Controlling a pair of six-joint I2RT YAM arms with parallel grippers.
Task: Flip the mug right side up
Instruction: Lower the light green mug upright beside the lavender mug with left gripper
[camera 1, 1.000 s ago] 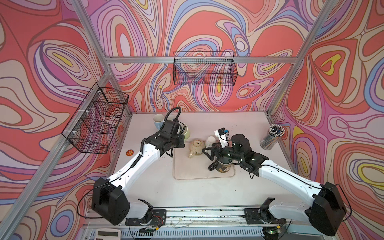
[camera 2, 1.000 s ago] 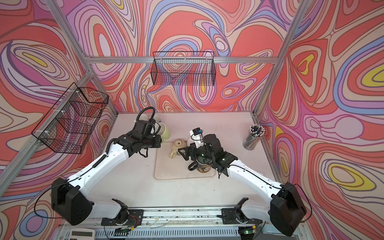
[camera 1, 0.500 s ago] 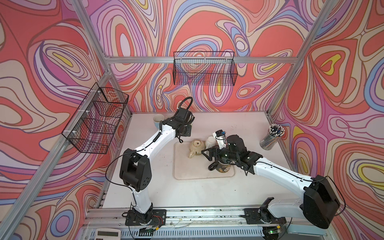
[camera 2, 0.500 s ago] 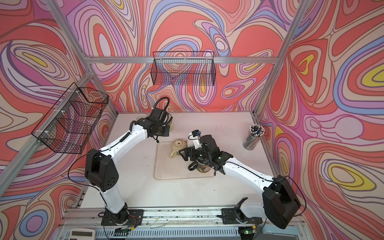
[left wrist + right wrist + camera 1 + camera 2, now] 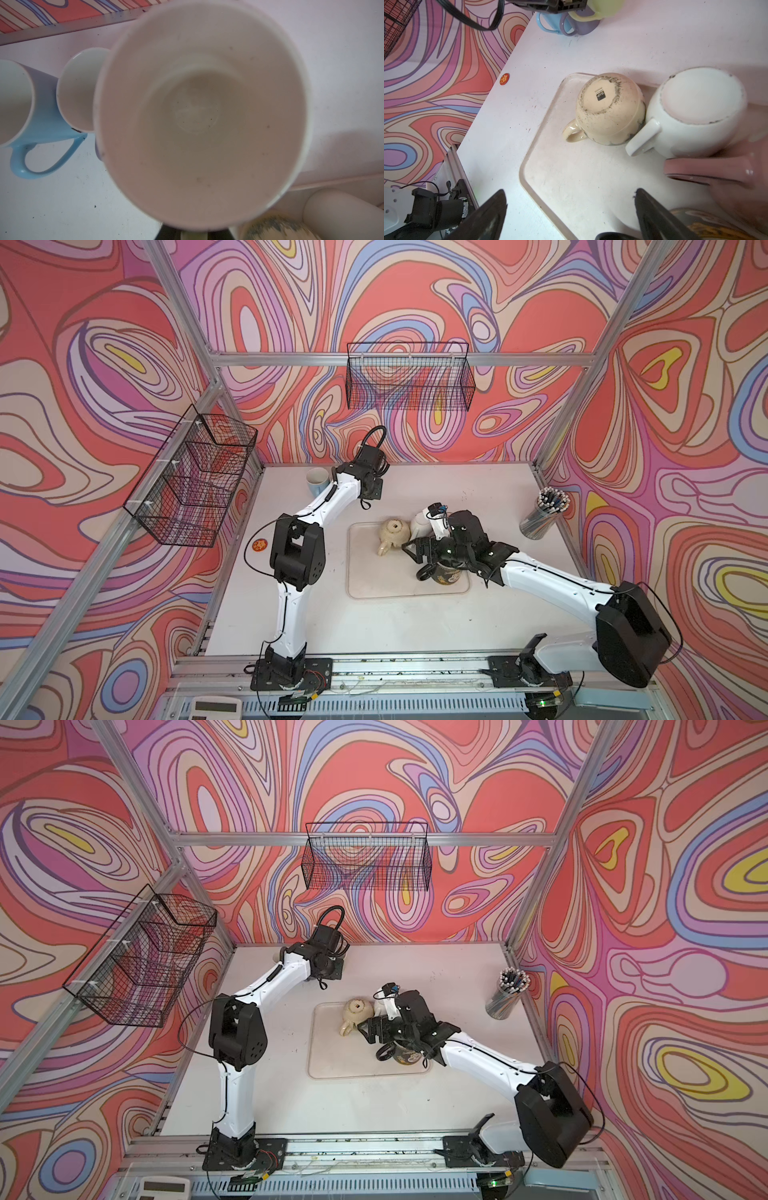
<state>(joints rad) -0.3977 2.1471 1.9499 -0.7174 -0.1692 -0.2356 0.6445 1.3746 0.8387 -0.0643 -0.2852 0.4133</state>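
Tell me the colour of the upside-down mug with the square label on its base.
Cream mug, with grey scuffing round its base; clearest in the right wrist view.

Left arm (image 5: 332,502) reaches to the back-left, elbow raised, wrist pitched down. Left gripper (image 5: 372,488): jaws narrow, clamped on the light green mug (image 5: 199,116). Right arm (image 5: 552,576) sits low and reaches in toward center. Right gripper (image 5: 570,191): jaws spread wide, holding nothing.

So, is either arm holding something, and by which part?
Left fingers hold a mug, apparently by its handle, barely visible. Right fingers hold nothing.
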